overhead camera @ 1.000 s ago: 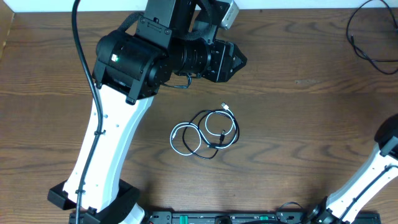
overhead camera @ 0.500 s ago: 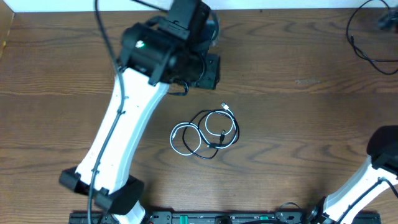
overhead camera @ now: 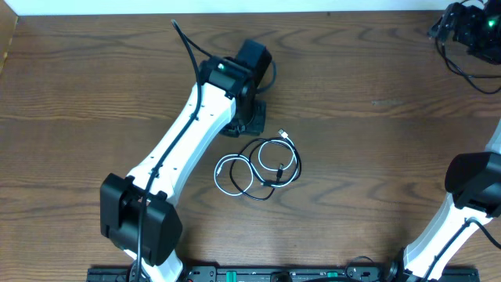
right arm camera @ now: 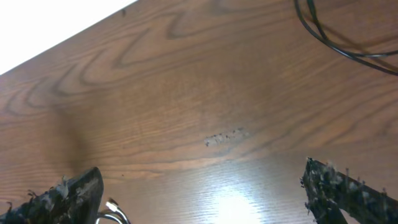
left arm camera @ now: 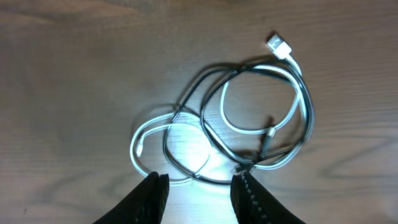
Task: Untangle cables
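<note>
The cables lie tangled together mid-table: a white cable [overhead camera: 229, 174] looped on the left and a black cable [overhead camera: 275, 160] looped through it, with a white plug [overhead camera: 284, 135] at the upper right. In the left wrist view the white cable [left arm camera: 142, 138], black cable [left arm camera: 200, 112] and plug [left arm camera: 278, 45] fill the frame. My left gripper [left arm camera: 200, 186] is open and empty, above the table by the tangle's far edge, and sits just above-left of the tangle in the overhead view [overhead camera: 252, 119]. My right gripper [right arm camera: 205, 196] is open wide and empty, far off at the back right corner [overhead camera: 462, 27].
A thicker black robot wire [overhead camera: 468, 74] loops on the table at the back right, also in the right wrist view [right arm camera: 336, 43]. The left arm's white link [overhead camera: 180, 149] stretches diagonally across the left half. The table's back edge [overhead camera: 352, 11] is near.
The left arm has swung and drawn back, bringing its gripper lower and closer to the tangle. The right arm has moved up, its gripper now showing at the back right. The cables have not moved.
</note>
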You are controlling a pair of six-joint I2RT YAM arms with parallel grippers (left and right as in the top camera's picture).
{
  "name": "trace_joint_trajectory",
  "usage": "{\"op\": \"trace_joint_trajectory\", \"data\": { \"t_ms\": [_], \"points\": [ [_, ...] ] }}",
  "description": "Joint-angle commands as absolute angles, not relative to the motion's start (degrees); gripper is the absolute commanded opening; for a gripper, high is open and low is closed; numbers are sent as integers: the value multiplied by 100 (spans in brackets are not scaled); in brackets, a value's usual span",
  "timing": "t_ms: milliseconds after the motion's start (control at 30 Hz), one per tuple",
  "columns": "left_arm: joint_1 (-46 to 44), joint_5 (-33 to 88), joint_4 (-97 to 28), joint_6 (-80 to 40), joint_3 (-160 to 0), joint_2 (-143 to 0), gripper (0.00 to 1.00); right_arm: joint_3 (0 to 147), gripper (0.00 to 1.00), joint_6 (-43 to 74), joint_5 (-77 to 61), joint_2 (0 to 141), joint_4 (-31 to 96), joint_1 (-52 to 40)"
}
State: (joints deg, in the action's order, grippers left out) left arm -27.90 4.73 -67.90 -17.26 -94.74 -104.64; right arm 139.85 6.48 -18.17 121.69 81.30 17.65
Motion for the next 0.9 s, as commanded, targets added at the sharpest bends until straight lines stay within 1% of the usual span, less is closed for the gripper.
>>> {"op": "trace_joint_trajectory", "data": {
  "t_ms": [0,133,167,233,267,333,433,600,633,700,867],
  "points": [
    [-2606,410,-6514,-1142,-9000,-10471,39,13981,98,548,-1640,12199,8171,1741],
    [-2344,867,-5927,-545,-8416,-10471,42,13981,98,548,-1643,12199,8230,1723],
    [-2274,1098,-5745,-329,-8254,-10473,44,13981,98,548,-1645,12199,8237,1712],
    [-2145,1474,-5417,1,-7977,-10479,53,13981,97,548,-1645,12199,8235,1693],
    [-2091,1632,-5293,150,-7878,-10495,55,13981,97,548,-1647,12199,8235,1686],
    [-2010,1883,-5142,395,-7752,-10549,55,13981,97,550,-1645,12199,8239,1662],
    [-2001,1949,-5078,659,-7723,-10718,55,13981,96,548,-1643,12199,8254,1605],
    [-2010,1944,-4757,705,-7719,-11190,53,13981,96,548,-1643,12199,8276,1503],
    [-2005,1944,-4711,705,-7719,-11288,50,13981,96,545,-1638,12199,8296,1490],
    [-2005,1944,-4672,705,-7719,-11445,48,13981,96,548,-1640,12199,8322,1483],
    [-2005,1946,-4646,705,-7719,-11646,48,13981,96,548,-1640,12199,8368,1485]
  ]
}}
